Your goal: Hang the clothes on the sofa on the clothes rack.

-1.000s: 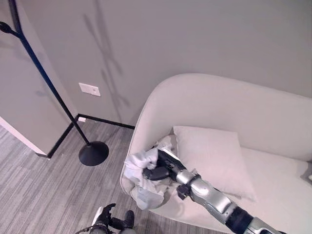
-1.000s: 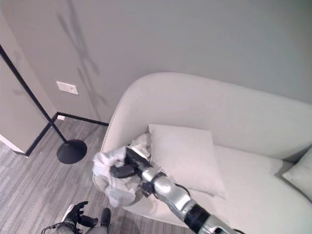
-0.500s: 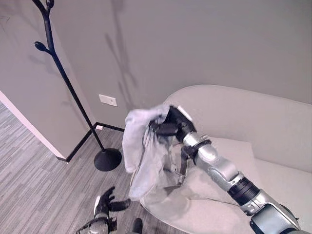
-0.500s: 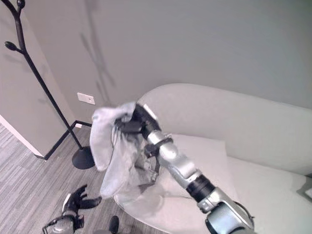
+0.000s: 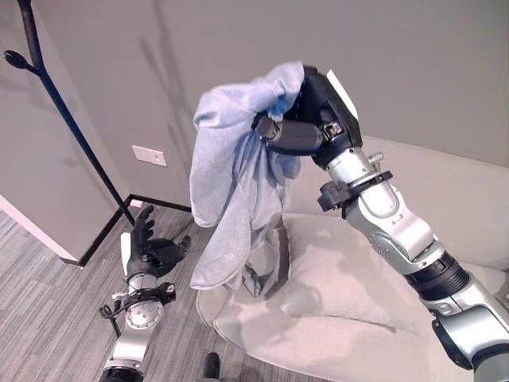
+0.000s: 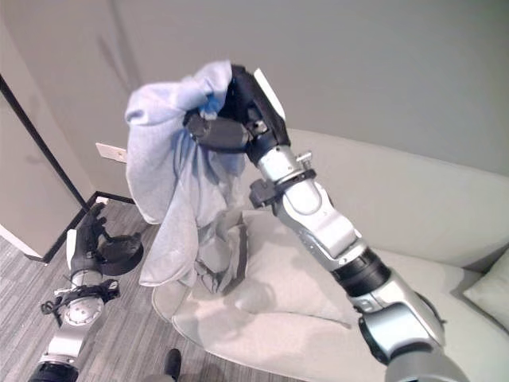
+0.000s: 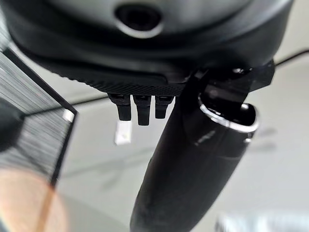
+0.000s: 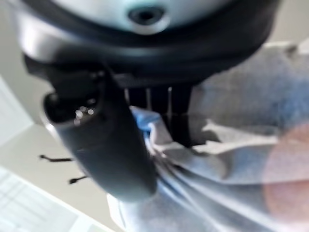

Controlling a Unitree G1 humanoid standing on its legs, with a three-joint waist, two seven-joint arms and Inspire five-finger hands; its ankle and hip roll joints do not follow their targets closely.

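Right hand [image 5: 306, 119]: clamped on pale blue-grey fabric garment [image 5: 235, 191]. Risk: trailing hem below snags cream sofa [image 5: 445, 199]; bunched grip slips.

Your right arm reaches up and forward from the lower right, its forearm slanting toward the upper left, with the right hand [image 5: 306, 119] raised high at the end of it. Its thumb and fingers are curled and pinching a fold of the light blue garment [image 5: 231, 191], which hangs below. Your left arm rises from the lower left, its left hand [image 5: 151, 251] held low, fingers relaxed and spread, holding nothing.
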